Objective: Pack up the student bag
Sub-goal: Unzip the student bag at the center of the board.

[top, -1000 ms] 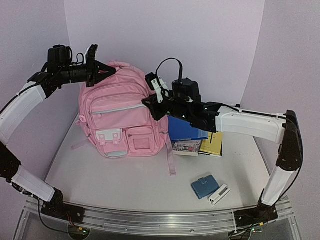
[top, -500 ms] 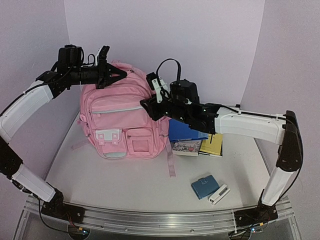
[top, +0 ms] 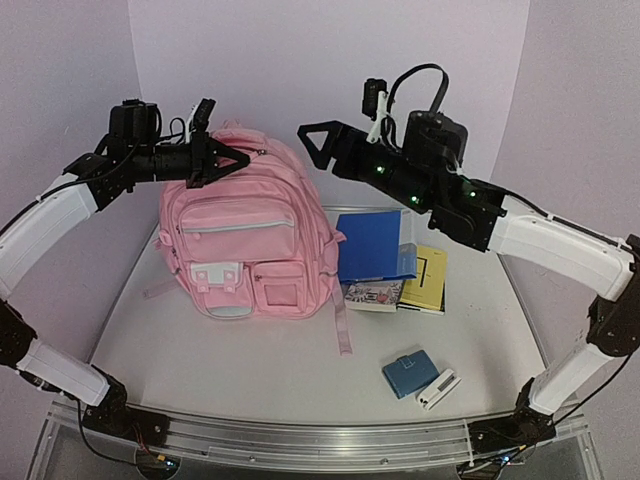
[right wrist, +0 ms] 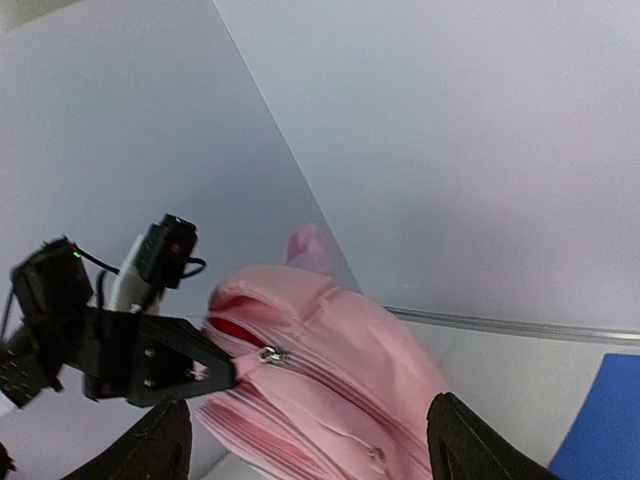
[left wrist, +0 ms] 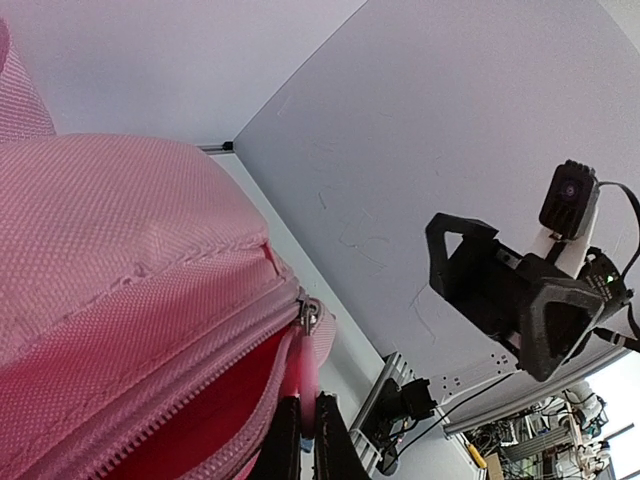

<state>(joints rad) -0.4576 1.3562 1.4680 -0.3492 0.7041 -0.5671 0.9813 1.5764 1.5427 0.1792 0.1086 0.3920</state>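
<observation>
The student bag, a big light-pink backpack, stands upright on the table with its top zip partly undone, showing red lining. At the bag's top, my left gripper is shut on the pink zipper pull, which hangs from the slider between the fingertips. My right gripper hovers open in the air above and to the right of the bag's top, touching nothing. In the right wrist view its fingers stand wide apart with the bag beyond them.
To the right of the bag lie a blue folder, a yellow book and a small illustrated book. Nearer the front sit a blue wallet and a small white object. Walls close in behind.
My right gripper has opened, let go of the bag's upper right side and risen above it. My left gripper has drawn the zipper pull a little to the right along the top.
</observation>
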